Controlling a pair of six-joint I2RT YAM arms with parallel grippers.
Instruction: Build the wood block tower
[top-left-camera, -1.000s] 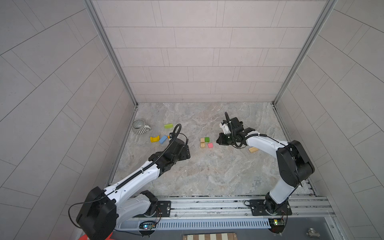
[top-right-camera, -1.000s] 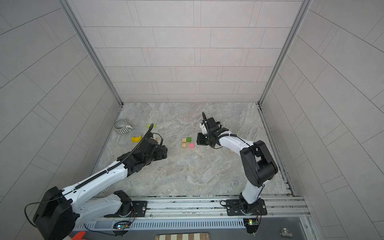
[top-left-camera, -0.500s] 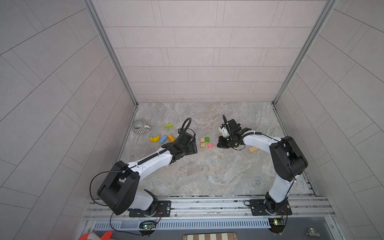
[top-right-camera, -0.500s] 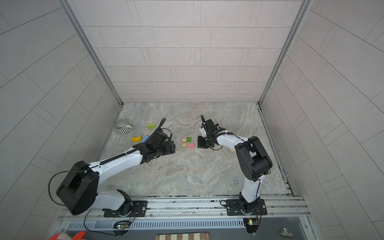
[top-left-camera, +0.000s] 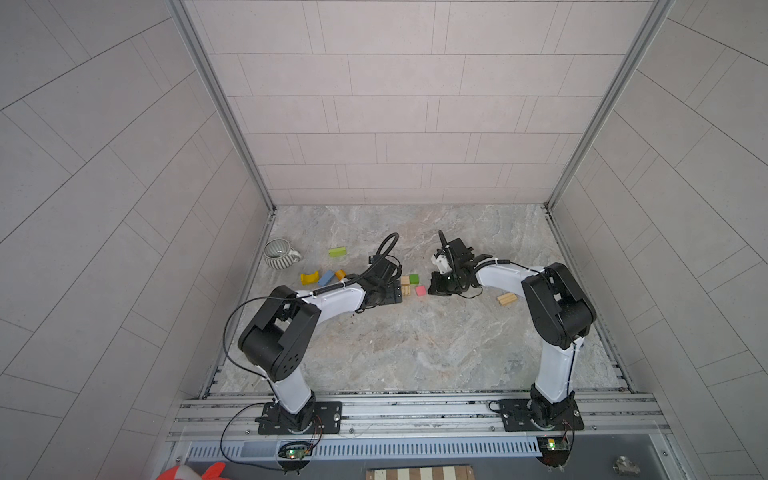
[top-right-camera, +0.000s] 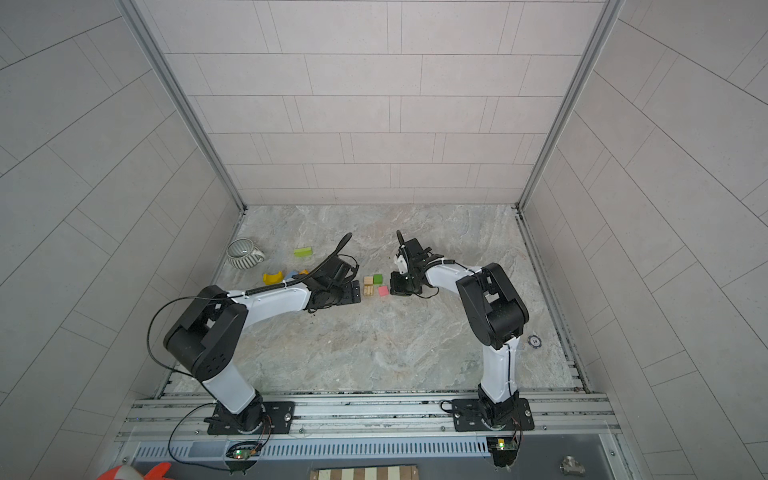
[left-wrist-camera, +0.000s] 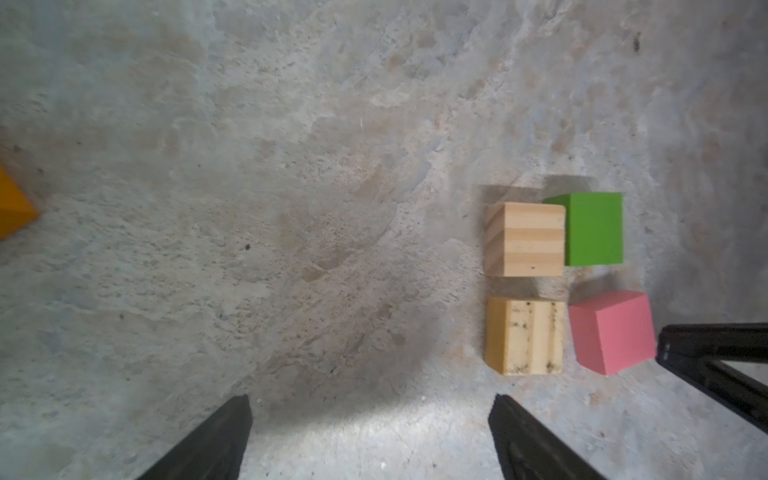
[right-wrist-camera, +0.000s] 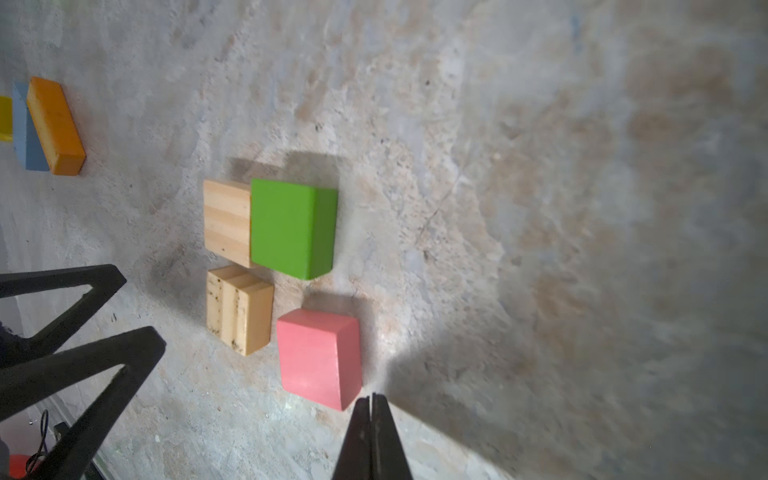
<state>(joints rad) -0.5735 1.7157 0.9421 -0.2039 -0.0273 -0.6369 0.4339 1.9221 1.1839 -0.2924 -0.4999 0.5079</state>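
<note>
Marble tabletop (top-left-camera: 415, 353): pale tan cube (left-wrist-camera: 524, 239), speckled tan cube (left-wrist-camera: 524, 336), green cube (left-wrist-camera: 594, 228) and pink cube (left-wrist-camera: 611, 330) huddle flat, nothing stacked yet. My left gripper (left-wrist-camera: 370, 403) gapes empty beside them; right gripper (right-wrist-camera: 371, 401), clenched, sits just beside the pink cube, probably to nudge it square.

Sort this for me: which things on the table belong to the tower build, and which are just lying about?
Tower build: striped tan cube, speckled tan cube, green cube, pink cube, green bar, yellow arch, blue block, orange block, loose tan block.
Lying about: mug, chip.
</note>
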